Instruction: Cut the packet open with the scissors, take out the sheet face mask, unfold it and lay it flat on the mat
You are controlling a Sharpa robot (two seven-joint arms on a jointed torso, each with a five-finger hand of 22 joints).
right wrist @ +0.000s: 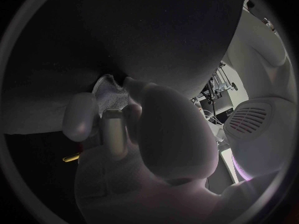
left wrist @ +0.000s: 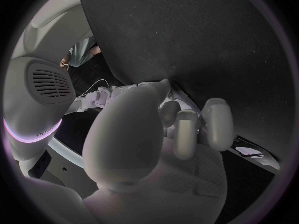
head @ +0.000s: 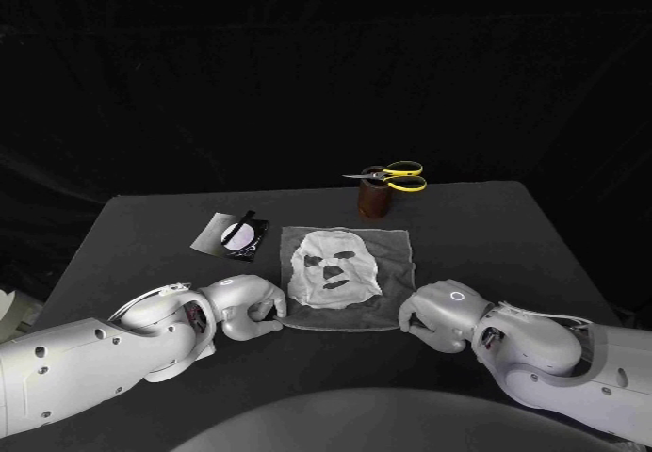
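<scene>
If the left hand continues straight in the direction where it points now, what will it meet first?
The left hand points along the near edge of the grey mat, at whose corner it sits. Probably it would push the mat first, then meet the right hand; depth is unclear.

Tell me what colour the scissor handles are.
Yellow, on the metal-bladed scissors; clearest in the head view.

Left hand (head: 245,306), right hand (head: 437,315) (fingers (right wrist: 81,117) curled)
</scene>
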